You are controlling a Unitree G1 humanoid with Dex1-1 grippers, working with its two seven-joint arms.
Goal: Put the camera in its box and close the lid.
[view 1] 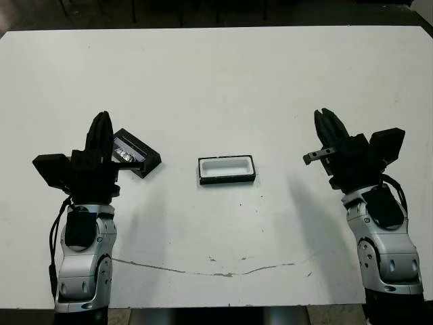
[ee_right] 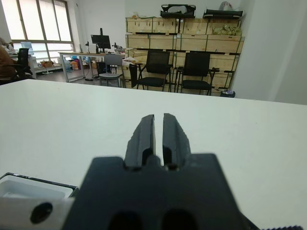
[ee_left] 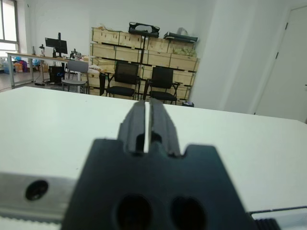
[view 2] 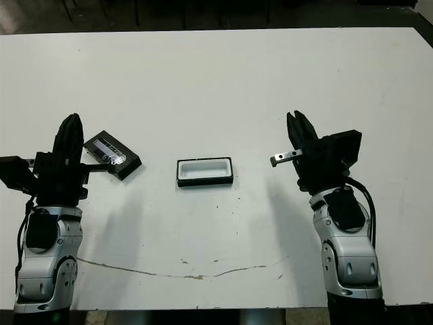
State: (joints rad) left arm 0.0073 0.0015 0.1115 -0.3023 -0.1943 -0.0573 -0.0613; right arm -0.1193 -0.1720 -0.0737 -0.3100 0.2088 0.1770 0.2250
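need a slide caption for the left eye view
Open white-lined box at table centre, a black item beside the left claw, right claw apart, both claws shut and empty.

A table point(view 1: 216, 74) fills the view, with the robot's two arms rising from its near edge. Near the middle of the table sits the box point(view 1: 226, 169), lying lengthwise from left to right, with nothing inside it. To the left of the box, well apart from it, lies the lid point(view 2: 111, 154), turned at an angle. The left gripper point(view 1: 100, 135) stands just beside the lid, on its left side. The right gripper point(view 1: 329, 128) is well to the right of the box. The far half of the table lies behind all of these.
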